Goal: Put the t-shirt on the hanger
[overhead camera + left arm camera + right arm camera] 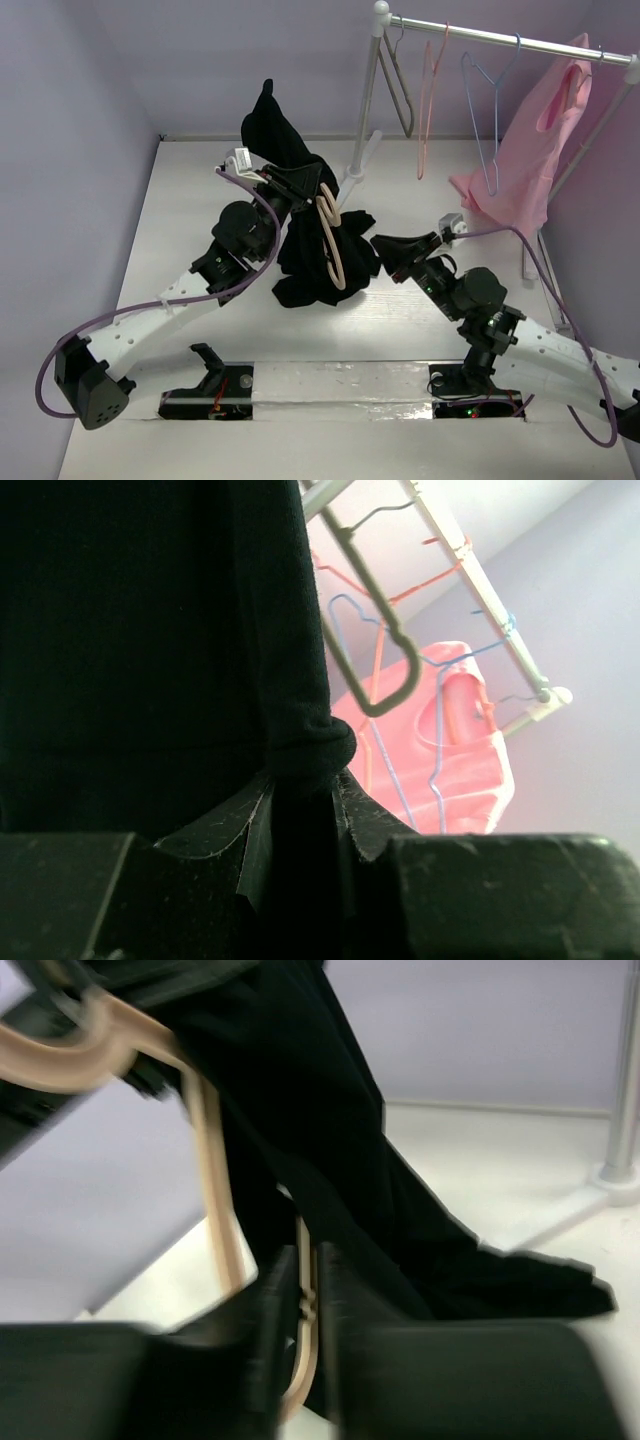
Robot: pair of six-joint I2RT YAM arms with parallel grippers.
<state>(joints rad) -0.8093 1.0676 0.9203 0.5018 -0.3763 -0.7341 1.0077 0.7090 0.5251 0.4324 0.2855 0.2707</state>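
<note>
Black cloth of the t-shirt (pixel 310 262) is gripped in a bunch by the left tool (pixel 300 802), held up over the tabletop (pixel 180 205), while the tan hanger (pixel 332 240) (partly draped in it) is in front of the right tool (pixel 308 1295), which is still closing.

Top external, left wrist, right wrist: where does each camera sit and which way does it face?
Top external: above and behind the arm bases, looking down on the table; both arms show.
Left wrist: on the left arm, facing up toward the rack; left gripper shut on the t-shirt.
Right wrist: on the right arm, facing level across the table; right gripper still closing, the hanger in front of it.
Shared: t-shirt in all three; the rack in top external and left wrist.
</note>
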